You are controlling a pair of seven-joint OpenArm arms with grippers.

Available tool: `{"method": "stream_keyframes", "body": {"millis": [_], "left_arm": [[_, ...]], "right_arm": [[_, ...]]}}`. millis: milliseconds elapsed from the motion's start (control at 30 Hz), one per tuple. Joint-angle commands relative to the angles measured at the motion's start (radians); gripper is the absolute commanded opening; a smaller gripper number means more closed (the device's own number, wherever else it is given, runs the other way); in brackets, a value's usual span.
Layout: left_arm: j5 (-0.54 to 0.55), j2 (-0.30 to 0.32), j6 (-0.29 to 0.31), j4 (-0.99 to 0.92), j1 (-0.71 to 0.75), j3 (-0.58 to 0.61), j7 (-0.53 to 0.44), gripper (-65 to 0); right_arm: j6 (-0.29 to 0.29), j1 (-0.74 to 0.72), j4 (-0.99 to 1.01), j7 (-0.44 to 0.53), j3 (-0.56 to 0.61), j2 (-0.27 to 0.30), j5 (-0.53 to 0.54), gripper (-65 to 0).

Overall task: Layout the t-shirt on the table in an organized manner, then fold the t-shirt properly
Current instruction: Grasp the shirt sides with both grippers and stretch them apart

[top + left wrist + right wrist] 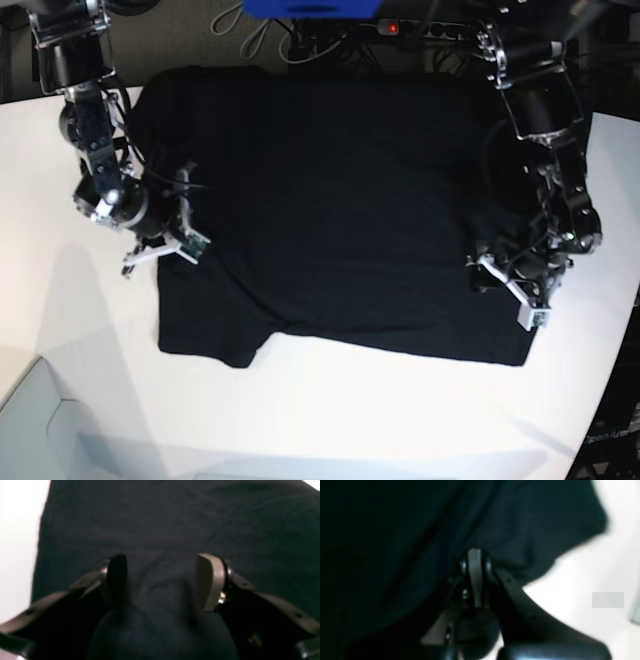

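Spreading across most of the white counter (pixel 330 400), one black t-shirt (pixel 330 200) lies flat and mostly smoothed, its upper edge reaching the counter's far side. Beyond that edge is a strip of floor with loose cables (pixel 250 30) and a power strip (pixel 420 28) showing a red light. The counter's near right edge curves away.

Going left to right in the base view: the right hand (pixel 175 240) sits at the shirt's left border, over the cloth's edge. The right wrist view shows its jaws pressed together on a bunched fold of the black cloth. The middle of the shirt is bare of anything else, with a few soft wrinkles. At the shirt's right border the left hand (pixel 492 272) is low over the fabric; the left wrist view shows its two fingers (pixel 210 580) spread apart, with nearly flat, lightly creased cloth between them.

Two arms, one shirt, one counter.
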State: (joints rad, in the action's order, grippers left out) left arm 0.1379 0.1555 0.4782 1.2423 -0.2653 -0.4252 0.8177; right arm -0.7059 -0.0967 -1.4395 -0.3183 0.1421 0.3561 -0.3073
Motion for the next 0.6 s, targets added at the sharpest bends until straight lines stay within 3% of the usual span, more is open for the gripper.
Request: {"method": "stream_keyframes", "body": {"millis": [0,100,300,567], "left_arm": [[0.012,0.011,0.003,0.035,-0.029,-0.004,-0.008,-23.5],[0.013,0.009,0.009,0.06,-0.029,-0.008,0.045,-23.5],[0.012,0.019,0.009,0.165,0.014,-0.008,0.139,-23.5],[0.004,0.046,0.009,0.291,0.176,-0.008,0.183,-23.5]], "right_arm": [[0.008,-0.021,-0.022,0.009,-0.028,-0.002,0.009,-65.0],[0.008,-0.033,-0.024,0.011,-0.089,-0.019,0.009,-65.0],[0.008,-0.05,0.072,0.014,-0.086,-0.029,0.009,-65.0],[0.008,-0.292,0.475,0.025,-0.091,-0.067,0.009,-65.0]]}}
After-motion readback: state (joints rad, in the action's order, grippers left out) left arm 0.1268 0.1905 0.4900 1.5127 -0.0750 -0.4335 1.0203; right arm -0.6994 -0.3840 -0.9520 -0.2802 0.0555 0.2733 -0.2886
